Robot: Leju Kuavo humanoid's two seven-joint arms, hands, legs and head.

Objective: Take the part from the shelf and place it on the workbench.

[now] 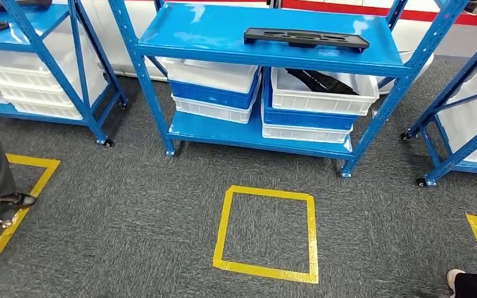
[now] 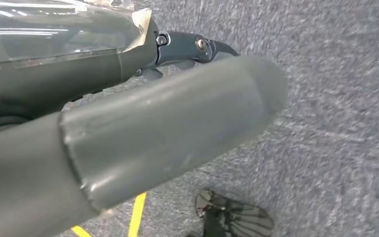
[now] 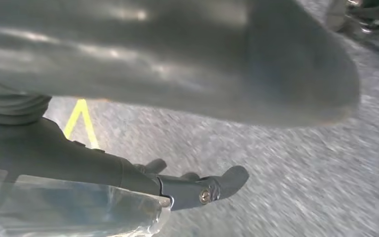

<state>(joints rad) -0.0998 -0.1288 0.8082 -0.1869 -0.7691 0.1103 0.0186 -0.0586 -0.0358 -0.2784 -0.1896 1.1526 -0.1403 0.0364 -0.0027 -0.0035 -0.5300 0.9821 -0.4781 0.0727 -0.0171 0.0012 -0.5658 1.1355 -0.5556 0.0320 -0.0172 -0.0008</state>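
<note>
The long flat black plastic part (image 1: pixel 306 38) lies on the top board of the blue steel shelf (image 1: pixel 267 37), toward that shelf's right end, well above the white and blue plastic crates (image 1: pixel 321 94) stacked on the tiers beneath it. A yellow tape square (image 1: pixel 267 233) marks the grey carpet in front of the shelf. The left hand (image 2: pixel 143 133) hangs over the carpet with nothing between its thick grey thumb and dark fingers, which lie apart, so it looks released; the right hand (image 3: pixel 197 98) appears the same, bare and loose, over the carpet. The step in hand seems to be the approach, with nothing grasped so far. To do it well, the robot should probably halt squarely at the tape square facing the shelf, raise an arm clear of the shelf's front edge, and take the part across its narrow width near the middle so it lifts level.
</note>
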